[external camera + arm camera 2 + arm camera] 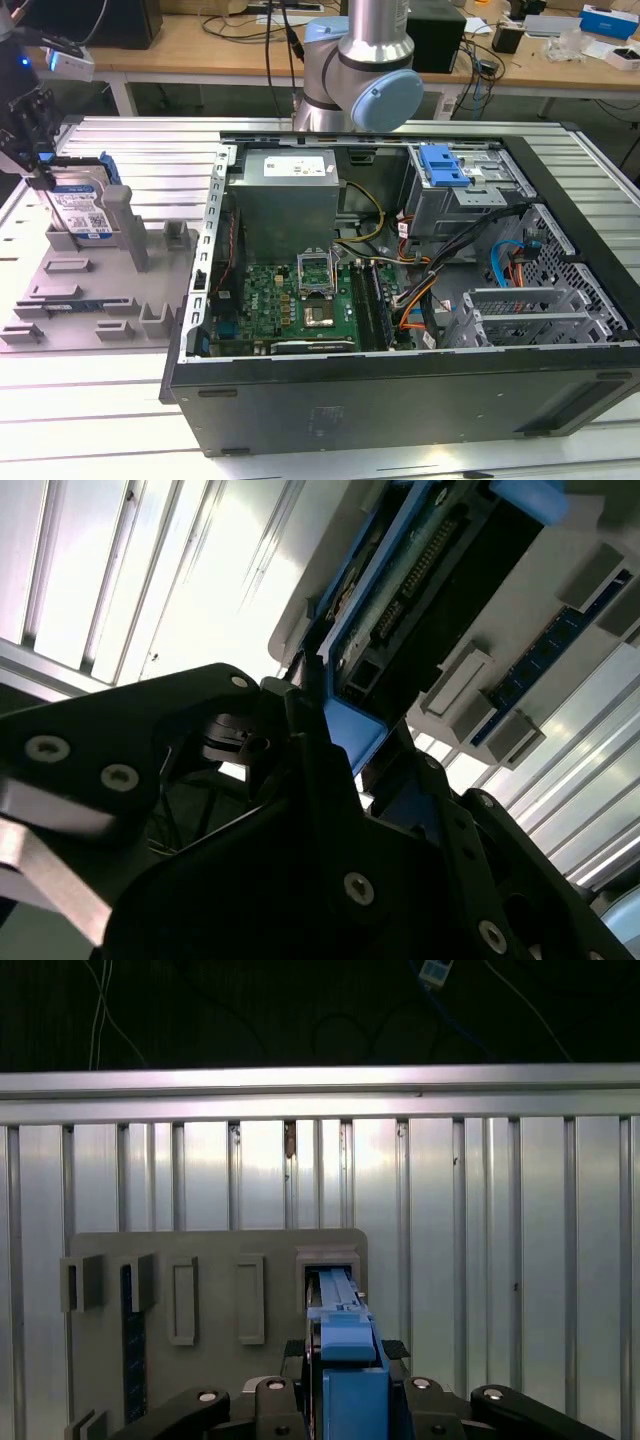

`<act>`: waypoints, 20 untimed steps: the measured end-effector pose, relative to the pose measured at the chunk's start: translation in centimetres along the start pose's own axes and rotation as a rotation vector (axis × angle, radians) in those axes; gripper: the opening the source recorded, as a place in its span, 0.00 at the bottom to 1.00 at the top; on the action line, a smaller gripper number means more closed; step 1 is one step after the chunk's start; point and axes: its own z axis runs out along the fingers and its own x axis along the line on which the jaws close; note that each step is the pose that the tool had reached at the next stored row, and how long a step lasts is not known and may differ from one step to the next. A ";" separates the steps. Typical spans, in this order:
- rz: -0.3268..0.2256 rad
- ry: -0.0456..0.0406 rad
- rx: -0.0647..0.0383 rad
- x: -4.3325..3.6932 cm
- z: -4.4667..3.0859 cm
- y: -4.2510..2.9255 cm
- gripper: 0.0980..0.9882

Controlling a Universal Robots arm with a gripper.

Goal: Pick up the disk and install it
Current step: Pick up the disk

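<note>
The disk (pixel 85 205) stands on edge in a slot of the grey holder tray (pixel 90 290) at the exterior view's left, silver-grey with a white-and-blue label and a blue frame. My gripper (pixel 40 178) reaches down onto its near end. In the first wrist view the blue frame of the disk (pixel 340 1305) runs up between my black fingers (pixel 290 1392), which stand on either side of it without gripping it yet. In the second wrist view a finger (pixel 305 730) lies against the blue edge of the disk (pixel 350 730), whose connector side faces the camera. The gripper is still closing on the disk, which still sits in its slot.
An open computer case (pixel 400 390) lies at the exterior view's right, holding a grey power-supply box (pixel 285 195), a green mainboard (pixel 300 300), a drive cage with a blue latch (pixel 443 165) and loose cables. The arm's base (pixel 360 70) stands behind it. The table is ribbed metal.
</note>
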 end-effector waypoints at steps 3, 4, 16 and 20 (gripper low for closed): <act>0.000 0.0000 0.000 0.00 0.05 0.00 0.33; 0.000 -0.0001 0.000 0.00 0.06 0.00 0.33; 0.000 -0.0001 0.000 0.08 0.23 0.00 0.33; 0.000 -0.0001 0.000 0.20 0.30 -0.01 0.33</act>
